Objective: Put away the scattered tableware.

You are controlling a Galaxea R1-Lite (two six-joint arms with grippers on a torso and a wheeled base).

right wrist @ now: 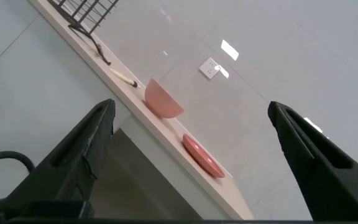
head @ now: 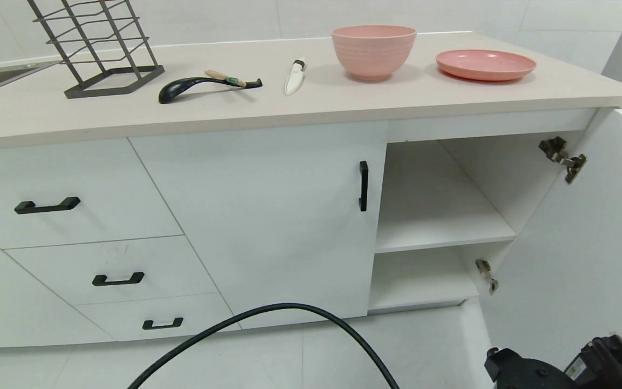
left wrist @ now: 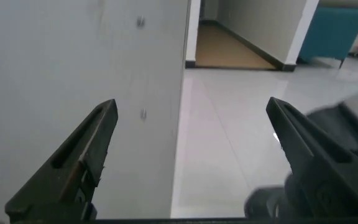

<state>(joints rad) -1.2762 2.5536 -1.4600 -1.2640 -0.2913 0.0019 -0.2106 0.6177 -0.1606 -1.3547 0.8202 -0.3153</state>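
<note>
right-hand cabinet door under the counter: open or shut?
Open. The cabinet door is swung out to the right, its hinges exposed and the inner shelf in view.

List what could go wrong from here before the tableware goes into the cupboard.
1. The open cabinet door stands out on the robot's right, beside the shelf. An arm carrying something in might knock it.
2. The wooden-handled utensil lies across the black ladle. Lifting one may drag the other along the counter.
3. The pink plate lies flat, so it may slide rather than be gripped.
</note>
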